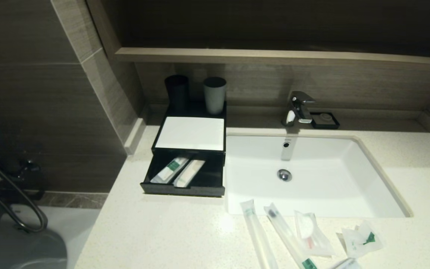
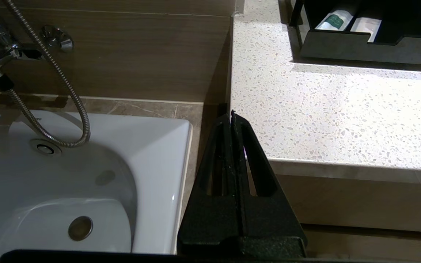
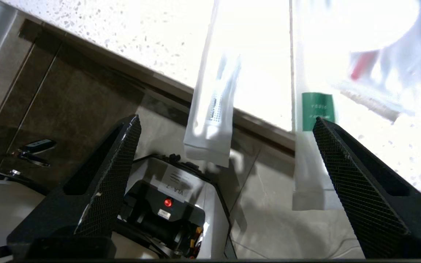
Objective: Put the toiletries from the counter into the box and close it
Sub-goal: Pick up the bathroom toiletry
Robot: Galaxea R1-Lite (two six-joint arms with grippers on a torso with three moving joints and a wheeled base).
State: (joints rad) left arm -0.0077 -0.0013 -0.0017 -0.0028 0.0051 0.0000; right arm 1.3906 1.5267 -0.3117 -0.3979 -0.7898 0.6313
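The right gripper (image 3: 225,126) was spread wide above the counter's front edge, its two black fingers either side of two long sachets that overhung that edge: a plain wrapped toothbrush (image 3: 212,106) and a second sachet with a green label (image 3: 314,120). Neither finger touched a packet. Only the right wrist view showed this gripper; the head view showed neither arm.

The left gripper (image 2: 231,117) was pressed together, tips meeting, holding nothing. It hung higher than the counter's corner, between the speckled counter (image 2: 334,109) and a white bathtub (image 2: 86,171) with its shower hose (image 2: 49,91), which only the left wrist view showed clearly.

From the head view, the black box (image 1: 185,149) sat on the counter just left of the sink (image 1: 312,175), its drawer (image 1: 183,186) pulled out with two sachets (image 1: 179,171) lying inside. Four more packets (image 1: 304,235) lay along the counter's near edge in front of the sink. Two cups (image 1: 200,93) stood at the back of the box.
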